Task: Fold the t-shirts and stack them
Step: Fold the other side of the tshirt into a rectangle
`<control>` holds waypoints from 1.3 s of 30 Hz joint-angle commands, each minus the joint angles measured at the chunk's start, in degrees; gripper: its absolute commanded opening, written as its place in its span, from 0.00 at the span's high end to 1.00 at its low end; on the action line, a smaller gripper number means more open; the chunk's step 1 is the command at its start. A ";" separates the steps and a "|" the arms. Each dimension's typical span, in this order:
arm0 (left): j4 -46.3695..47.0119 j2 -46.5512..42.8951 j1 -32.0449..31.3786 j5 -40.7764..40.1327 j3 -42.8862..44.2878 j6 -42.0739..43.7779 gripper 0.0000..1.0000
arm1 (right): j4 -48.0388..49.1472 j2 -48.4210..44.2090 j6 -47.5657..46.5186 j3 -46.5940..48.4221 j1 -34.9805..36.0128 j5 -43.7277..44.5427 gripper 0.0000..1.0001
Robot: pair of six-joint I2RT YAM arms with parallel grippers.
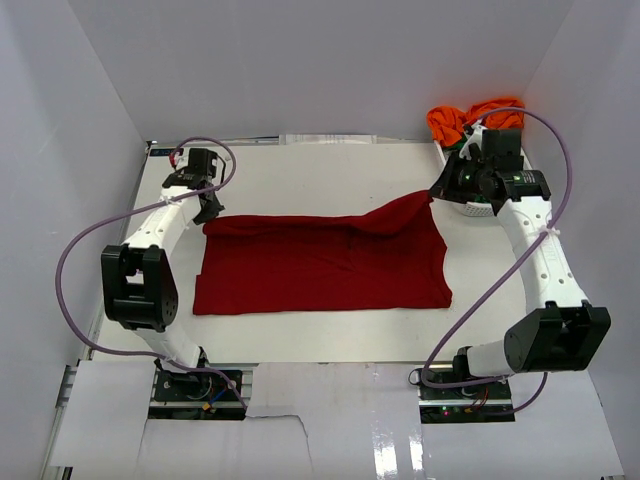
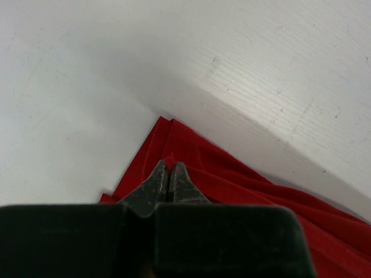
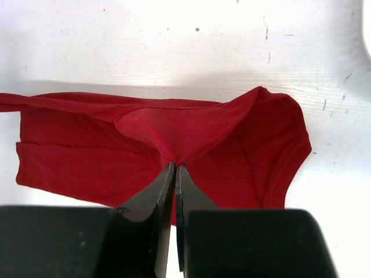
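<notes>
A dark red t-shirt [image 1: 320, 270] lies spread across the middle of the table. My left gripper [image 1: 210, 212] sits at its far left corner, jaws shut, with a sliver of red cloth [image 2: 243, 185] pinched at the tips [image 2: 168, 164]. My right gripper [image 1: 437, 190] is shut on the far right corner and holds it lifted, so the fabric [image 3: 75, 156] tents up to the fingertips [image 3: 175, 165]. Bright orange t-shirts [image 1: 470, 118] are bunched at the back right, behind the right wrist.
A white basket [image 1: 472, 209] peeks out beneath the right wrist at the back right, under the orange pile. White walls close in the table on the left, back and right. Purple cables loop out beside both arms.
</notes>
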 commanded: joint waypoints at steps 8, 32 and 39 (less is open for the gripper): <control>0.40 -8.11 -0.65 0.67 -6.53 0.67 1.00 | -3.41 -7.03 -0.22 -7.12 -0.23 -0.22 0.92; 1.10 -10.13 -3.82 1.11 -17.79 2.42 1.00 | -4.73 -18.38 4.17 -24.98 -0.23 -1.63 0.92; 1.45 -9.25 -3.73 0.67 -17.79 3.13 1.00 | -5.43 -16.89 2.42 -25.33 -0.14 -3.30 0.92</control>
